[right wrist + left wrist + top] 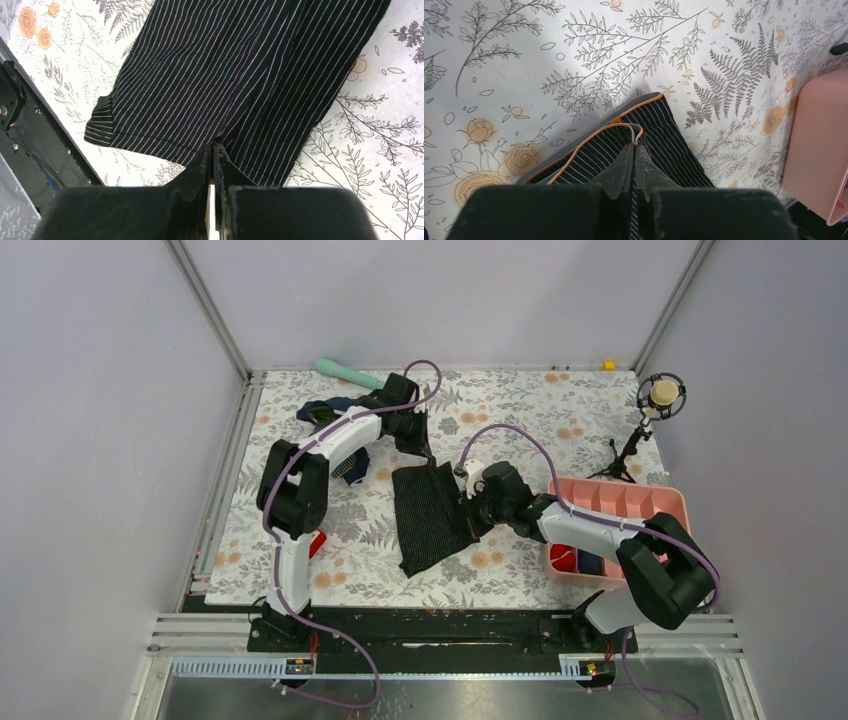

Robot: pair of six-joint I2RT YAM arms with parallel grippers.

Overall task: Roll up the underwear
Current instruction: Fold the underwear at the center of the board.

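Observation:
The underwear (428, 516) lies spread on the floral table mat in mid-table. It is black with thin white stripes and has a grey waistband with orange piping (589, 140). My left gripper (424, 447) is at its far end, shut on the waistband edge (635, 145), which is lifted slightly. My right gripper (470, 508) is at its right side, shut on the fabric edge (215, 147). The striped cloth (225, 75) stretches away from the right fingers, with a folded hem at its near left corner.
A pink compartment tray (620, 502) stands at the right with a red roll (562, 558) inside; its wall shows in the left wrist view (819, 150). A navy garment (322, 412) and a teal object (345, 370) lie at the back left. A microphone stand (655, 400) is at the back right. A red item (318, 543) sits by the left arm.

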